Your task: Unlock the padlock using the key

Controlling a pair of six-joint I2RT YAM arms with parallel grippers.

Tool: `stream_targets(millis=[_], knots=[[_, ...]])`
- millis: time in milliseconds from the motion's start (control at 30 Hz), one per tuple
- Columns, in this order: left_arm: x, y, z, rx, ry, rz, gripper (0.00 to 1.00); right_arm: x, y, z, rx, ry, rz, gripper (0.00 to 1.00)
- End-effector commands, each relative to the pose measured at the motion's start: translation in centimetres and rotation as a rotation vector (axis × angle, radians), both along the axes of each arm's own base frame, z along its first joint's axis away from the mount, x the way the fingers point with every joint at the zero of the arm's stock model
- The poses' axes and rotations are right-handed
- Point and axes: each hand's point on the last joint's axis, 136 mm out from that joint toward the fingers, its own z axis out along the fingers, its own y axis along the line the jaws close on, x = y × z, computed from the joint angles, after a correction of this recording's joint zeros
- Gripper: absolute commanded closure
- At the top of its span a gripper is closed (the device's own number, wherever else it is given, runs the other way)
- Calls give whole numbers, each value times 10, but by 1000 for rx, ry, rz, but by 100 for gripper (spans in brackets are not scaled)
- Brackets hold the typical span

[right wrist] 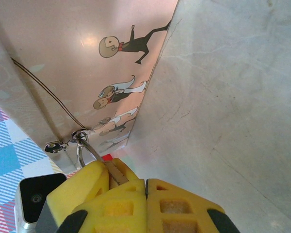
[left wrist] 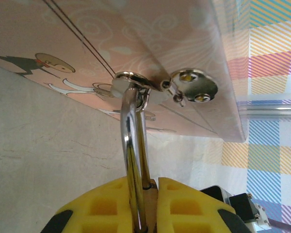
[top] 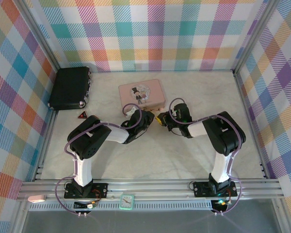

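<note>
The brass padlock [left wrist: 153,194] hangs by its silvery shackle [left wrist: 130,141] from the hasp of the pink tin [top: 141,94]. My left gripper [left wrist: 155,183] is shut on the padlock's body, just in front of the tin. In the right wrist view the padlock [right wrist: 115,172] shows as a brass strip between the left arm's yellow fingers [right wrist: 82,187]. My right gripper [right wrist: 145,181] is shut and pressed against the padlock's lower end. The key is hidden between its pads, apart from a thin dark line. From above, the two grippers [top: 146,119] [top: 161,120] meet tip to tip.
A black case [top: 70,87] lies at the back left. A small red triangular piece [top: 82,115] lies in front of it. The tin's round metal latch [left wrist: 194,87] sits beside the hasp. Checked walls close in the table on three sides.
</note>
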Motion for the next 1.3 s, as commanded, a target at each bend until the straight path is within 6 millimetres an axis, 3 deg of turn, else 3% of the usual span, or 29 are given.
stream_targets(millis=[0,200,333,500,733,1100,1267], knots=[[-33,-57,33,-116,-56,-237,100,8,16,34,48,-140,20,97],[-11,-31,34,-84,-68,-155,100,-9,3,34,24,-179,41,68],[-4,-22,37,-75,-77,-129,100,-20,-6,35,16,-206,52,59],[-3,-19,38,-75,-76,-120,100,-27,-9,44,28,-248,69,55],[-4,-19,39,-88,-69,-121,100,-25,-8,43,42,-257,67,66],[-3,-19,41,-101,-65,-114,100,-24,-2,31,125,-226,58,73],[-3,-20,43,-106,-69,-117,100,-23,-4,31,126,-220,39,91]])
